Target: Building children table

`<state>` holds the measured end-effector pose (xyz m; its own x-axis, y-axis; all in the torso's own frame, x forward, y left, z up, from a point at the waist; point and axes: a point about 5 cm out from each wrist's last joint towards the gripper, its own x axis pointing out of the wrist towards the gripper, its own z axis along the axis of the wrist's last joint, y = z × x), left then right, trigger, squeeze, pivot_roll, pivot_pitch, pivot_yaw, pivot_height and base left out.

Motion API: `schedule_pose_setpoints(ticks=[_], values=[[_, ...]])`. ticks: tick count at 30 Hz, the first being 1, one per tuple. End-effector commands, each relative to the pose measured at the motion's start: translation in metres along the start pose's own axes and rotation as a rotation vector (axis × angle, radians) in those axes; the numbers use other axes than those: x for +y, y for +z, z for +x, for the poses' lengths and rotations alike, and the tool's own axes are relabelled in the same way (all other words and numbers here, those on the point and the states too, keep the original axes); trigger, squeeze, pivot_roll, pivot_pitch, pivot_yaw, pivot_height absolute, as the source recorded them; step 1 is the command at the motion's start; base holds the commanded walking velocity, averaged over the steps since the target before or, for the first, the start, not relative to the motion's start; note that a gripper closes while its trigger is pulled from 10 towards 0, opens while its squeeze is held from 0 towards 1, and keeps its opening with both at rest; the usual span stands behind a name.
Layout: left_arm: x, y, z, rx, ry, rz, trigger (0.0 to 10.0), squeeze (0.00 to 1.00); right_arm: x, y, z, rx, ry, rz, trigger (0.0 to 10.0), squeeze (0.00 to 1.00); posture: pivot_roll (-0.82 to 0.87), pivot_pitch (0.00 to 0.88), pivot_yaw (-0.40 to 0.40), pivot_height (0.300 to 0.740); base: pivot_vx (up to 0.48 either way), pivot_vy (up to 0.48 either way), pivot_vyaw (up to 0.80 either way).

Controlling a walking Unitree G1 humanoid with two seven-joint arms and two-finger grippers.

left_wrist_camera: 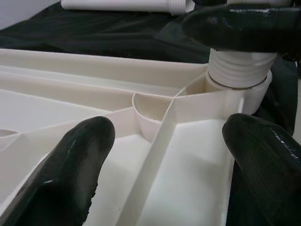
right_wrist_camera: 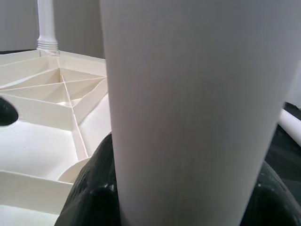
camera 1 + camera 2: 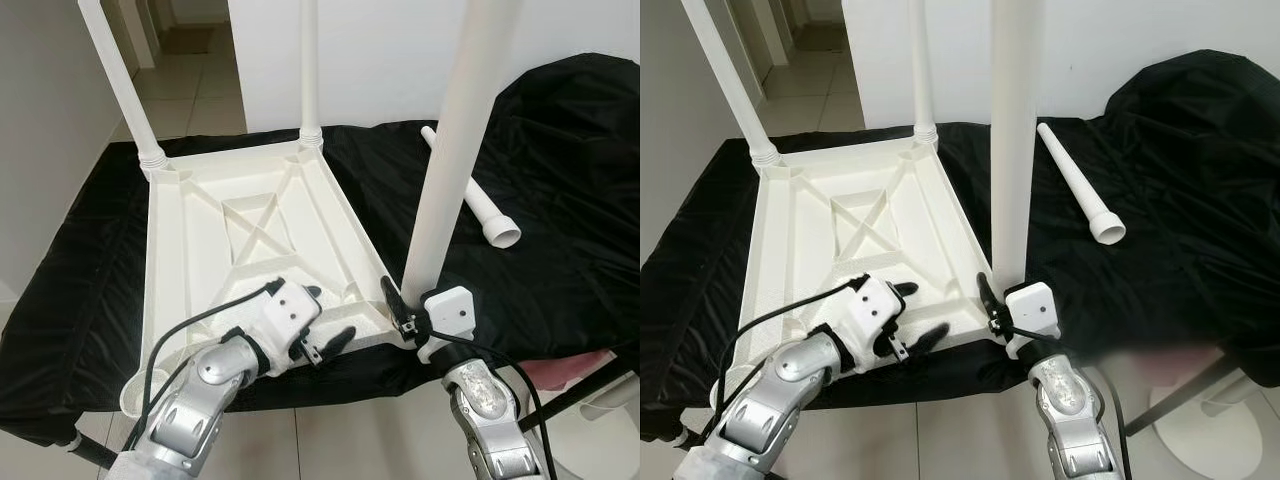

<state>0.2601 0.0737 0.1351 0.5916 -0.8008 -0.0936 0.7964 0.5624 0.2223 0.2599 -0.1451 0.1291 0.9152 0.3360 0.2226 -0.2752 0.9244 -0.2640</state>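
The white plastic tabletop [image 3: 255, 235] lies upside down on the black-draped surface [image 3: 560, 210], ribs up. Two legs stand in its far corner sockets [image 3: 118, 75] [image 3: 309, 70], and a third leg [image 3: 455, 150] stands upright in the near right corner socket, clasped low by the right gripper [image 3: 405, 310], fingers closed around it, probably being screwed home. The left gripper [image 3: 325, 320], fingers spread, braces the tabletop's near edge. A fourth leg [image 3: 1078, 185] lies loose on the cloth beside the top's right edge, so the near left corner seems left to fit
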Motion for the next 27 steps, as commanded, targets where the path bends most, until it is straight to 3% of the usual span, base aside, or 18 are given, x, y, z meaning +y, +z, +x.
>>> schedule_pose_setpoints(ticks=[1, 14, 21, 23, 27], values=[[0.001, 0.000, -0.001, 0.009, 0.006, 0.004, 10.0, 0.00, 0.004, -0.014, -0.003, 0.071, 0.023, 0.018, 10.0, 0.00, -0.05, 0.034, 0.053, 0.740, 0.000, 0.000, 0.00], [0.005, 0.006, -0.003, 0.007, 0.033, 0.020, 10.0, 0.00, 0.011, -0.014, -0.005, 0.005, 0.106, 0.069, 10.0, 0.00, -0.03, 0.021, 0.054, 0.740, 0.000, 0.000, 0.00], [0.006, 0.006, -0.004, 0.008, 0.038, 0.024, 10.0, 0.00, 0.015, -0.016, -0.006, 0.003, 0.103, 0.141, 10.0, 0.00, -0.03, 0.023, 0.057, 0.740, 0.000, 0.000, 0.00], [0.007, 0.007, -0.004, 0.009, 0.039, 0.029, 10.0, 0.00, 0.016, -0.020, -0.008, 0.030, 0.084, 0.215, 10.0, 0.00, -0.03, 0.030, 0.059, 0.740, 0.000, 0.000, 0.00], [0.007, 0.008, -0.005, 0.012, 0.038, 0.035, 10.0, 0.00, 0.013, -0.027, -0.008, 0.075, 0.055, 0.255, 10.0, 0.00, -0.03, 0.031, 0.059, 0.740, 0.000, 0.000, 0.00]])
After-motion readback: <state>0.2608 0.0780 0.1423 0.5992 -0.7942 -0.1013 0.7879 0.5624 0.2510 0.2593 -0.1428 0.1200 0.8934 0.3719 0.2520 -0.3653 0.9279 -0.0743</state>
